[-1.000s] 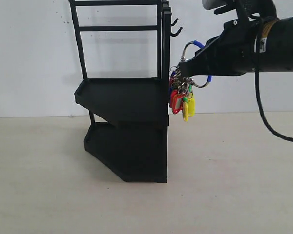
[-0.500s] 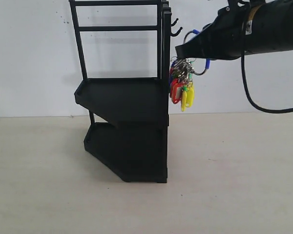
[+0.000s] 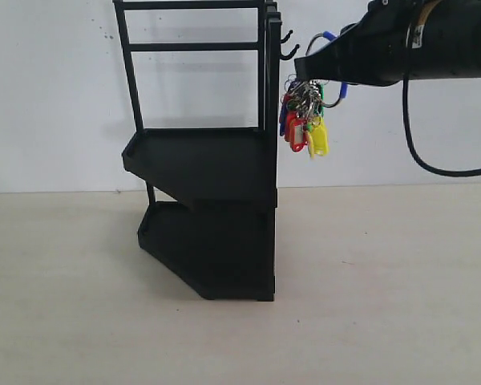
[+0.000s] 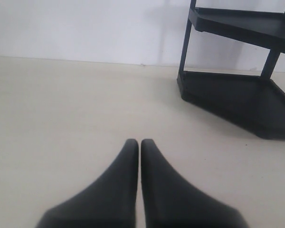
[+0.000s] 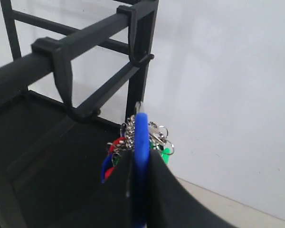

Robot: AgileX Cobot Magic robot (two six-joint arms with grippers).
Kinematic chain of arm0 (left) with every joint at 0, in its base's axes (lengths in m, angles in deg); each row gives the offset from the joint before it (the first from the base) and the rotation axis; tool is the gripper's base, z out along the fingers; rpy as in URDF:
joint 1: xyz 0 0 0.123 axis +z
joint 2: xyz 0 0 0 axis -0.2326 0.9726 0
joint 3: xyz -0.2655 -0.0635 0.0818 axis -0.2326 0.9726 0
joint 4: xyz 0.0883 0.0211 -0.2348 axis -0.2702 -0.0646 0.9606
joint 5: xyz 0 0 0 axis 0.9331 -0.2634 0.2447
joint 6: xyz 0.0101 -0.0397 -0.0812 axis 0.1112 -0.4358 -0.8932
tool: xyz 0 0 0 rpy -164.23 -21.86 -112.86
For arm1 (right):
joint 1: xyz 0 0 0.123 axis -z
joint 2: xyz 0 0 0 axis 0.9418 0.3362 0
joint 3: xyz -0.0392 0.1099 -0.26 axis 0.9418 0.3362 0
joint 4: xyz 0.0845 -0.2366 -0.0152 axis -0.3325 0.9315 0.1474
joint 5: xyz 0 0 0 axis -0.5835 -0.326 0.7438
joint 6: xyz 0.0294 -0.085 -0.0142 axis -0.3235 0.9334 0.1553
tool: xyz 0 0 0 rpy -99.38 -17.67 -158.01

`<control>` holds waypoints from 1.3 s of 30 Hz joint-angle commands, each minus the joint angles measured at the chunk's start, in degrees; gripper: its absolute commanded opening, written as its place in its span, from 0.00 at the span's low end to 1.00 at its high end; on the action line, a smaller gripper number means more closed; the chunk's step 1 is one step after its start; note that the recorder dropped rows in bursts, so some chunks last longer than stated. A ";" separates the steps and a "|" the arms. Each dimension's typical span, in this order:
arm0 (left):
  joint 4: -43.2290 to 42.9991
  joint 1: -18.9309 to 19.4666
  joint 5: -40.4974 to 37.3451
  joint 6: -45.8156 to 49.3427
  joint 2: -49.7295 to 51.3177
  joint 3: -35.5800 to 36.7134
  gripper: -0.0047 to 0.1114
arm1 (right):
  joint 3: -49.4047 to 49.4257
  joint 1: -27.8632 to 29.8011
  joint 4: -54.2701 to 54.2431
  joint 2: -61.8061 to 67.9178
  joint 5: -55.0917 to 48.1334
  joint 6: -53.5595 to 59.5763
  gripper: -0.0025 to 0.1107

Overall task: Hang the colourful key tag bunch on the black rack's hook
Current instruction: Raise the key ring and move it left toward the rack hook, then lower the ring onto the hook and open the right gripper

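Right gripper (image 3: 299, 80): my jaws are pinched on the big blue loop (image 5: 141, 130) of the colourful key tag bunch (image 3: 306, 122). The bunch dangles clear of the counter (image 3: 369, 305), high up toward its far edge, just beside the right upright of the black rack (image 3: 200, 160).

Left gripper (image 4: 139, 145): tips pressed together with nothing between them, over the counter and well apart from the rack. It plays no part in this step.

Step in hand (my judgement): carry and line-up. The bunch is not yet hung. The loop's top sits about level with the hook (image 3: 289, 53) and just to its side; I cannot tell whether they touch. The smaller upper hook (image 3: 286, 36) lies above.

Next move calls for:
- bringing the loop's opening over the upturned tip;
- lowering until it seats in the bend;
- releasing only after that.

Materials and shapes:
- Tags: glossy hard plastic in red, yellow, green and blue; flat with rounded ends.
- Rings: thin silver metal, clustered, and likely to swing or snag.
- Loop: blue-sleeved, partly bare silver.
- Rack: matt black metal with square bars and two tray shelves with angled fronts.
- Hook: thin black J, a small target.
- Counter: pale, smooth, matt.
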State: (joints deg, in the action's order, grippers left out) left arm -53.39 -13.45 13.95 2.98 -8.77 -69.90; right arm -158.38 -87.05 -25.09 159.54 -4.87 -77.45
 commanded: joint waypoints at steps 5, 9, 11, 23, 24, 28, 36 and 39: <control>-0.28 -0.04 0.45 0.20 -0.12 -0.08 0.08 | -0.89 -4.44 0.49 -0.40 1.05 5.85 0.02; -0.28 -0.04 0.45 0.20 -0.12 -0.08 0.08 | -0.89 -4.44 0.49 -0.40 -1.72 5.85 0.02; -0.28 -0.04 0.45 0.20 -0.12 -0.08 0.08 | -0.89 -4.44 0.49 -0.40 -2.70 5.85 0.02; -0.28 -0.04 0.45 0.20 -0.12 -0.08 0.08 | -0.89 -4.44 0.49 -0.40 -2.80 5.44 0.33; -0.28 -0.04 0.45 0.20 -0.12 -0.08 0.08 | -0.89 -4.44 0.49 -0.40 -2.80 5.32 0.39; -0.28 -0.04 0.45 0.20 -0.12 -0.08 0.08 | -0.89 -4.44 0.49 -1.04 -2.80 5.06 0.57; -0.28 -0.04 0.45 0.20 -0.12 -0.08 0.08 | -0.89 -4.44 0.49 -6.41 -6.65 5.06 0.57; -0.28 -0.04 0.45 0.20 -0.12 -0.08 0.08 | -0.89 -4.44 1.38 -8.14 -9.01 5.06 0.57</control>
State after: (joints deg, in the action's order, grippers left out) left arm -53.39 -13.45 13.95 2.98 -8.77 -69.90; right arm -158.86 -91.39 -24.75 153.26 -11.53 -72.30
